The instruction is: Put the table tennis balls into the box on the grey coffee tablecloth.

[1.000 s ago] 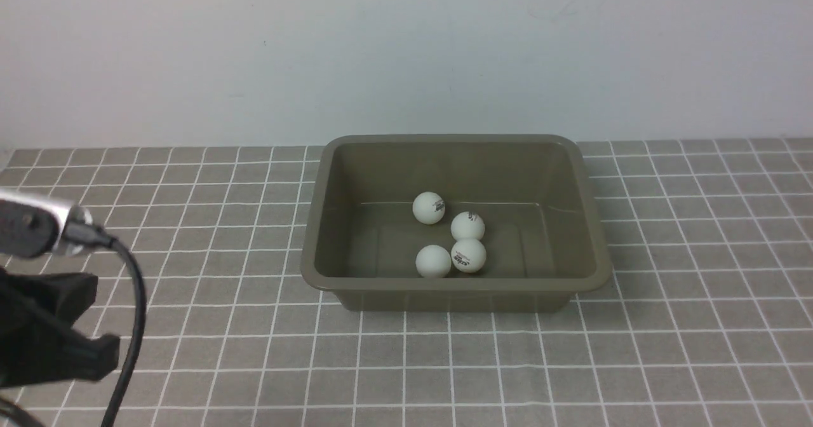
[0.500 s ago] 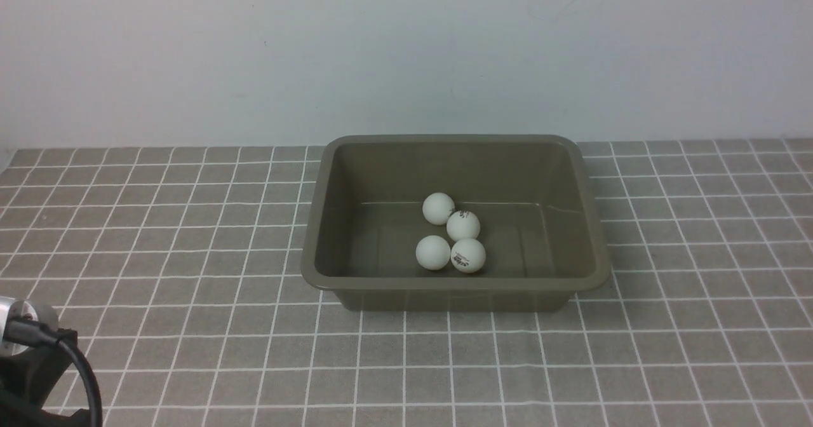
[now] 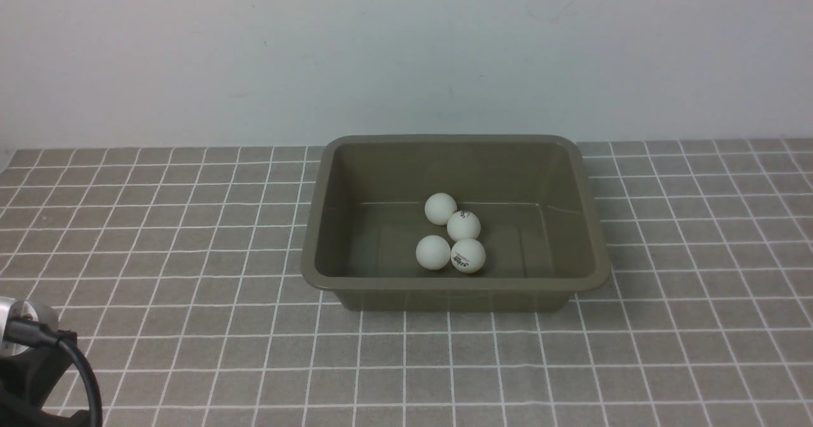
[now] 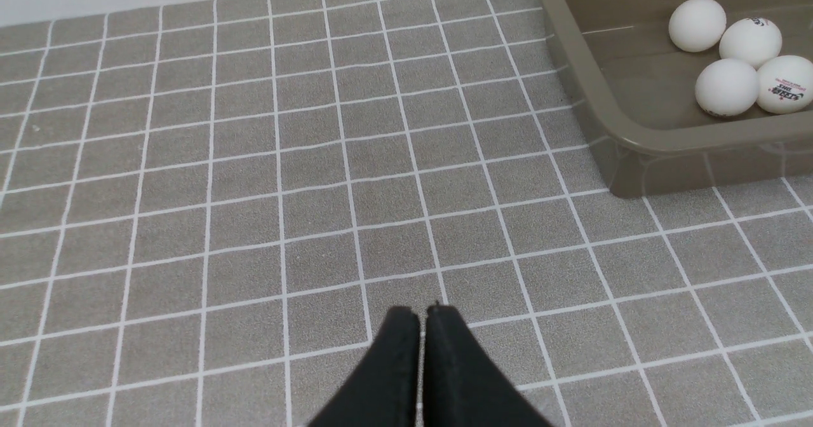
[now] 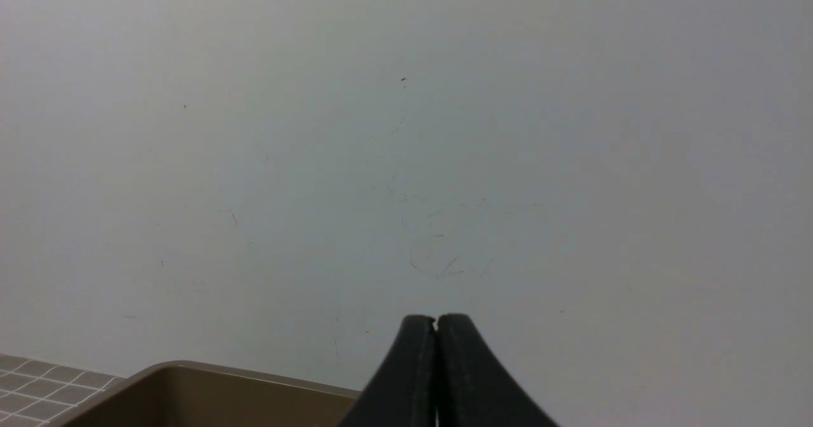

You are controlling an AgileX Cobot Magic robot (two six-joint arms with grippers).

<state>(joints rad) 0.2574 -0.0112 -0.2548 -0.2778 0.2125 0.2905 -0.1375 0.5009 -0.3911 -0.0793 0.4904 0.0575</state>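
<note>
The olive-brown box [image 3: 454, 285] stands on the grey coffee tablecloth [image 3: 190, 236], middle of the front view. Several white table tennis balls [image 3: 452, 232] lie clustered inside it, touching one another; they also show in the left wrist view [image 4: 740, 58] with the box rim [image 4: 641, 136]. My left gripper [image 4: 422, 312] is shut and empty, well above the cloth, well to the left of the box. Only part of the left arm [image 3: 28, 357] shows in the front view. My right gripper [image 5: 436, 318] is shut and empty, pointing at the wall above the box's rim [image 5: 209, 373].
A plain pale wall [image 3: 406, 52] rises behind the cloth. The gridded cloth [image 4: 254, 179] runs to the left, right and front of the box.
The left arm has drawn back down to the lower left corner of the front view. The balls in the box rolled closer together and have settled.
</note>
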